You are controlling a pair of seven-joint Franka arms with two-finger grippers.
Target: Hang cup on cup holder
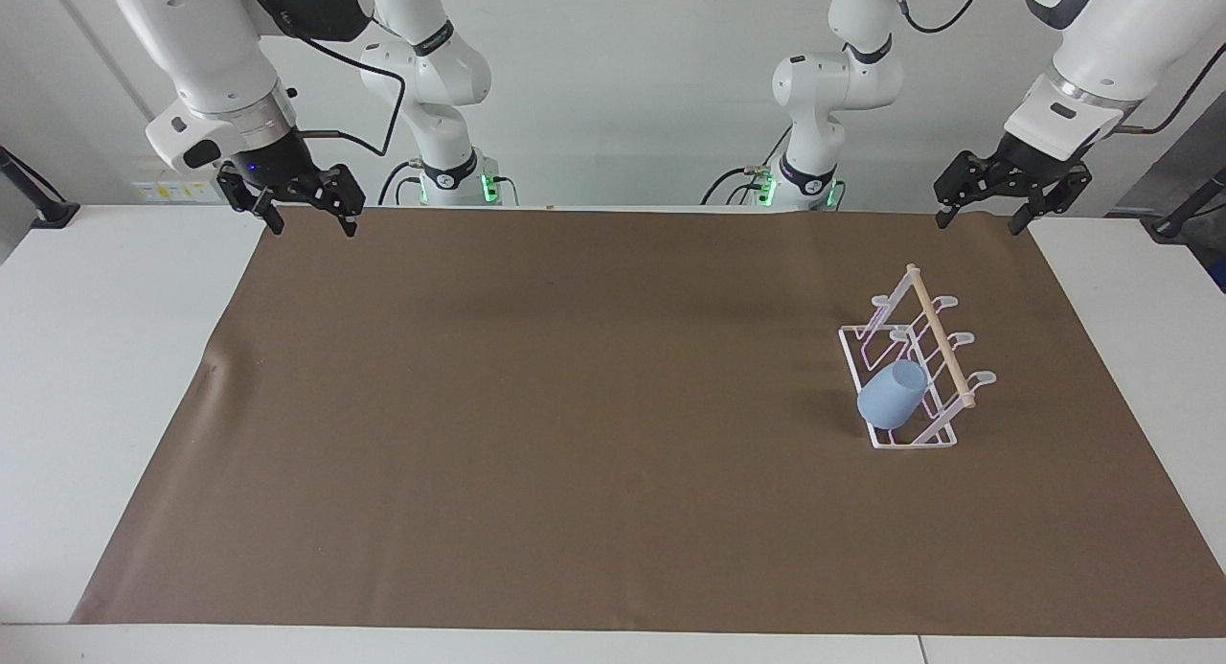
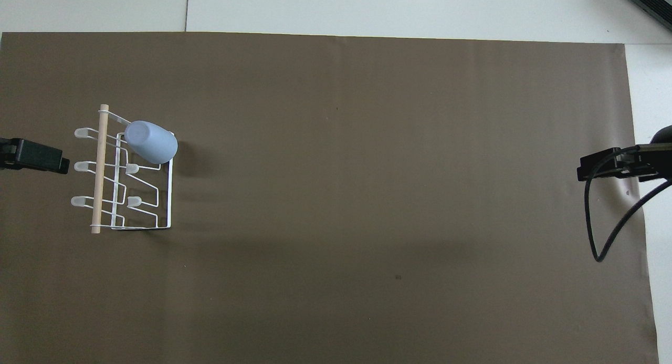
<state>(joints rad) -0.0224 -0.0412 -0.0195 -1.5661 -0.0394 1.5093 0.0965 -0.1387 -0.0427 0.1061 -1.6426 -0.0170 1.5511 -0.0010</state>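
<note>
Cup [image 1: 892, 394] work looked finished when you reached this moment, so read across the facing view from one edge to the other. First you met the right gripper [image 1: 306, 210], raised over the brown mat's [image 1: 536, 424] corner at the right arm's end, jaws spread apart and holding nothing; that arm waited. You then crossed a long stretch of flat, matte brown mat, faintly creased near its edges, lying on the white table [image 1: 105, 357]. Toward the left arm's end you came to the cup holder [image 1: 912, 369]: thin white wire bent into slanted looped prongs on a rectangular base frame, with a pale wooden dowel [image 1: 941, 336] along the top. The cup, a light-blue, matte, slightly tapered tumbler with a rounded base and no handle, sat tilted over the prong farthest from the robots, mouth toward the rack. Last you found the left gripper [image 1: 987, 214], up over the mat's edge well apart from the rack, jaws open and empty. In my judgement nothing remained but to park the arms.
</note>
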